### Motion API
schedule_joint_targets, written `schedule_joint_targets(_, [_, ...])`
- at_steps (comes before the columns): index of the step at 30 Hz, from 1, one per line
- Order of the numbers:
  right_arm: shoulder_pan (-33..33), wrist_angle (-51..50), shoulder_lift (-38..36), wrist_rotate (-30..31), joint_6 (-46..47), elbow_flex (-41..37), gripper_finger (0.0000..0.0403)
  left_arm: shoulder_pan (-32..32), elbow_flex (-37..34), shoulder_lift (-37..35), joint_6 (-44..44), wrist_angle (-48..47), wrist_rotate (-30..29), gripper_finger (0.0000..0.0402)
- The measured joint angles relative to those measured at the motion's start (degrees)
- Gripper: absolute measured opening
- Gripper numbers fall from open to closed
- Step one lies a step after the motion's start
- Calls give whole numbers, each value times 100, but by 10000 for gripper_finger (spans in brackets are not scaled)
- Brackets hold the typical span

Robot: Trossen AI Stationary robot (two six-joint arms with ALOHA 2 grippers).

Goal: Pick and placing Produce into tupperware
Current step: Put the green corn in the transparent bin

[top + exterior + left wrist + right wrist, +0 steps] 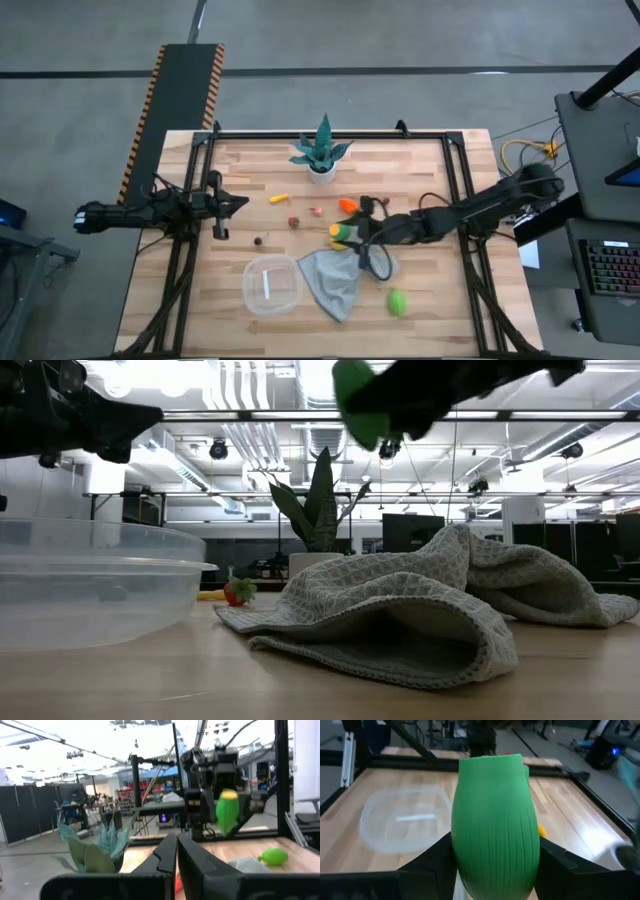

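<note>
My right gripper (352, 236) is shut on a green toy vegetable with a yellow tip (340, 235), held in the air above the grey cloth's far edge. The same vegetable (495, 832) fills the right wrist view, and it shows at the top of the low view (360, 402). The clear tupperware (272, 285) sits on the table, left of the cloth and nearer than the gripper. A green fruit (397, 301), a red strawberry (294, 222), an orange piece (347, 204) and a yellow-orange piece (280, 199) lie on the table. My left gripper (228, 205) waits, shut, near the table's left edge. My right gripper pinches the green vegetable between its two fingers, one on each side of the ribbed green body (470, 865). The fingers (437, 857) come from the table's right, roughly level. The vegetable is lifted clear of the table, its yellow tip (229, 795) uppermost.
A crumpled grey cloth (340, 280) lies right of the tub, under the right gripper. A spiky teal plant in a white pot (322, 155) stands at the far edge. A small pink piece (316, 211) and a dark bit (259, 240) lie mid-table. Black frame rails (330, 133) border the table.
</note>
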Motion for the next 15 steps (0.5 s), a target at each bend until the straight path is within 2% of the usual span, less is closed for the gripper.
schedule_joint_targets(7, [-79,102,1449,-400,-326,1320,184,0,0,-10,-44,191,593,0])
schedule_joint_targets(9, [-79,102,1815,-510,-439,1736,184,0,0,-4,-306,200,822,0])
schedule_joint_targets(12, [-77,93,2232,-529,-542,2293,184,2,-1,6,-588,176,968,0])
schedule_joint_targets(15, [-98,82,2411,-532,-687,2653,184,0,-7,170,-420,144,1108,5])
